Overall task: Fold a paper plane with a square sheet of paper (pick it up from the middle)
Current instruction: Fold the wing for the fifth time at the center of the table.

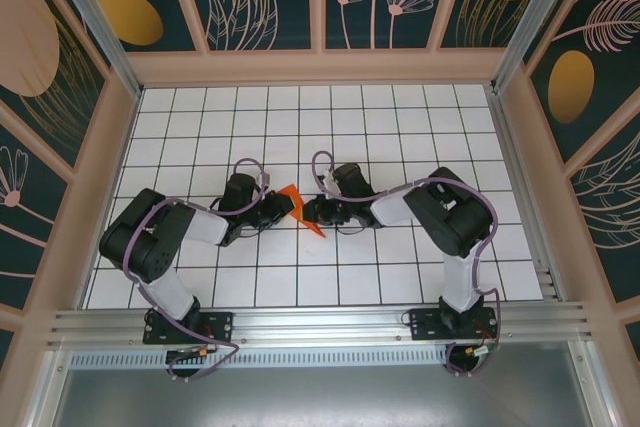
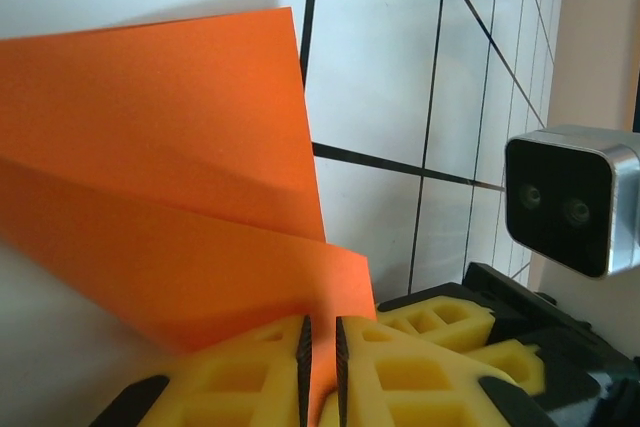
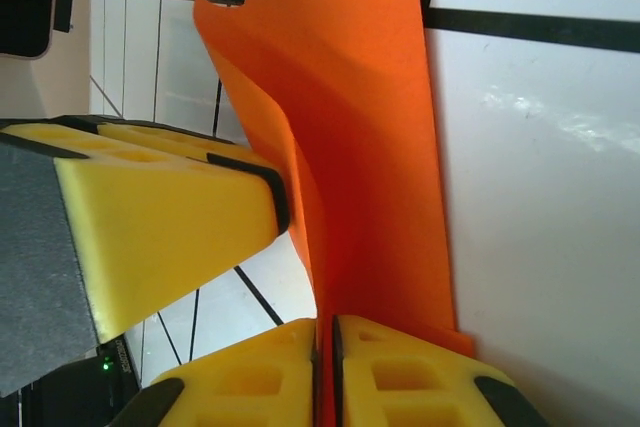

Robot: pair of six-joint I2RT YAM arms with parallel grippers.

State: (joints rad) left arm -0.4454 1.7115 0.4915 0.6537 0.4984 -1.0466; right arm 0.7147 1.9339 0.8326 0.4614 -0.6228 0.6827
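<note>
Over the surface [image 1: 400,127], the paper [image 2: 160,167] is pinched by the left hand [image 2: 320,332] and right hand [image 3: 325,325]; edges should be aligned before any creasing.

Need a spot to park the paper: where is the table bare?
Bare: far tiles of the table along the back wall, and near tiles between left arm base and right arm base. Crowded: the middle, where left gripper and right gripper pinch the orange paper.

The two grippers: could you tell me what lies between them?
The folded orange paper, pinched by left gripper and right gripper, in the top view.
</note>
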